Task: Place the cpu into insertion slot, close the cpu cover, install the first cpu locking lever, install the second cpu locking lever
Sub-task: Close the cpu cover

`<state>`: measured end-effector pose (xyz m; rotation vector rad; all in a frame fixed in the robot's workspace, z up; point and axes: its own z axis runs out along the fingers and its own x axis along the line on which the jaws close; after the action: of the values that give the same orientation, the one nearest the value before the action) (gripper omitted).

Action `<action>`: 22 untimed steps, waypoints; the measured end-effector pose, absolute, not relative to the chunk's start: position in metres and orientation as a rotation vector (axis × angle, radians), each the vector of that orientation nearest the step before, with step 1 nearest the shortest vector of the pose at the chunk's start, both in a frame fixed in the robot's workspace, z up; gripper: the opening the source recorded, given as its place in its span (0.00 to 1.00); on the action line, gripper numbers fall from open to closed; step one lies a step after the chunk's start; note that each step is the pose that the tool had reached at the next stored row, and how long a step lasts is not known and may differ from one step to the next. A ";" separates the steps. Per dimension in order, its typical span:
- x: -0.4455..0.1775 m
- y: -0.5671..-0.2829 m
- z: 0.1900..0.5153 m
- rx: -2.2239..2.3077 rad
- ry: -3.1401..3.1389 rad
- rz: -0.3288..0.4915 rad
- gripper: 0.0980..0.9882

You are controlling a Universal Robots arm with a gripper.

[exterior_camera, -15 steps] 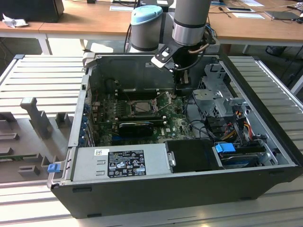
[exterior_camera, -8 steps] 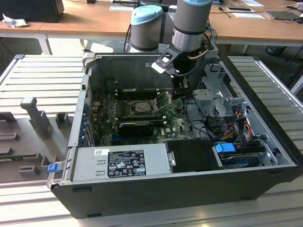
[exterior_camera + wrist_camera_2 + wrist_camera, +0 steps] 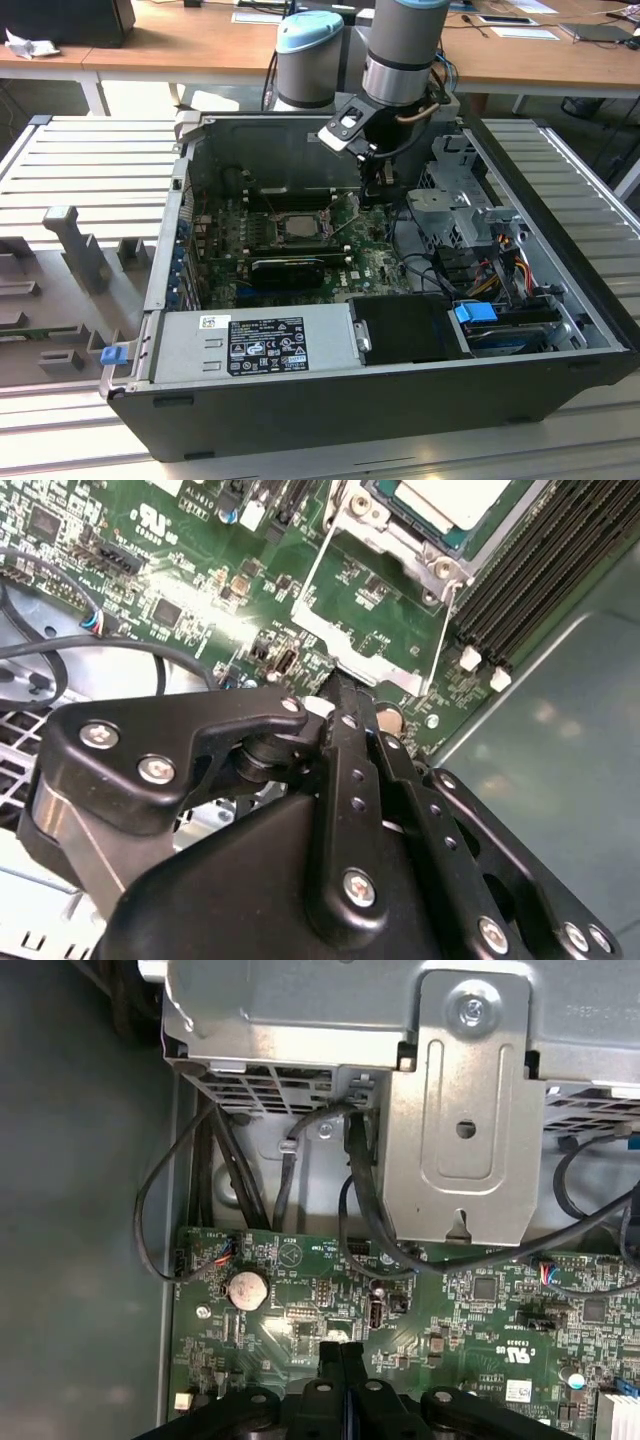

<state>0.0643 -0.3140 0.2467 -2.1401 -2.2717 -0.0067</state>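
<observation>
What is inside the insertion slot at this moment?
The cpu lies in the insertion slot, its pale top bare; the cpu cover stands swung open. The pin field beneath is hidden by the chip.

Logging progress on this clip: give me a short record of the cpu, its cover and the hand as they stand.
cpu: lies in the insertion slot, pale top up
cpu cover: open, swung off the cpu; green board shows through its window
hand: fingers together, tips at the cover's free edge; contact unclear
setting: inside an open computer case
</observation>
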 end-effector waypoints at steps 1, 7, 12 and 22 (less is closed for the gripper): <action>0.062 -0.314 0.247 -2.140 -2.272 -0.007 0.01; 0.055 -0.314 0.247 -2.139 -2.272 -0.007 0.01; 0.048 -0.314 0.247 -2.139 -2.272 -0.007 0.01; 0.041 -0.314 0.247 -2.139 -2.272 -0.007 0.01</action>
<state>0.0412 -0.3141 0.2468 -2.1387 -2.2723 -0.0073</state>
